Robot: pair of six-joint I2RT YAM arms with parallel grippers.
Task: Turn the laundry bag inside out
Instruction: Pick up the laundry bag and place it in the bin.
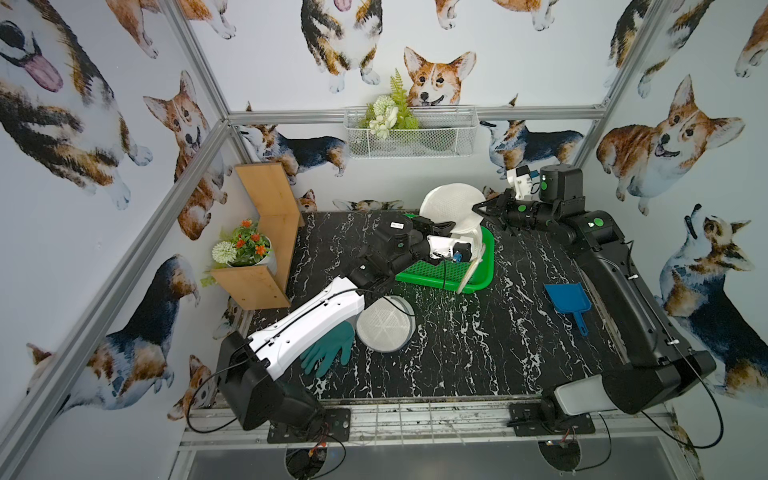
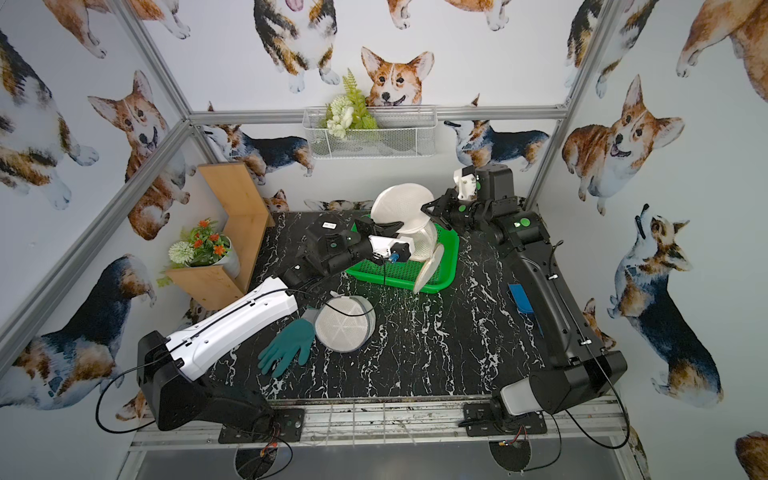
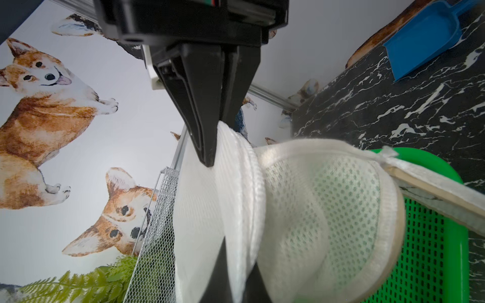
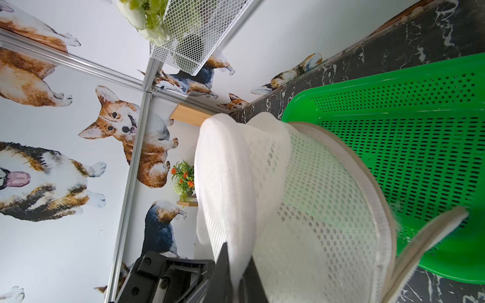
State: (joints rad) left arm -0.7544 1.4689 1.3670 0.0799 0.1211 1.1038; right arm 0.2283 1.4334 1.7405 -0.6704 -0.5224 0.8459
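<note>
Two grips on the white mesh laundry bag (image 1: 453, 208), raised over the green perforated plastic tray (image 1: 419, 277), far centre of counter (image 1: 457, 353). My left fingers (image 3: 204, 126) and right fingers (image 4: 224, 272) both pinch its fabric. Best, I judge: pull apart evenly so the inside rolls out.

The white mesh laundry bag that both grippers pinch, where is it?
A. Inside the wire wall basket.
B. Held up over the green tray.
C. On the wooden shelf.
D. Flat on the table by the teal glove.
B: in both top views the laundry bag stands raised above the green tray, its cloth pinched by the left gripper and the right gripper; the second bag by the teal glove lies untouched.
</note>
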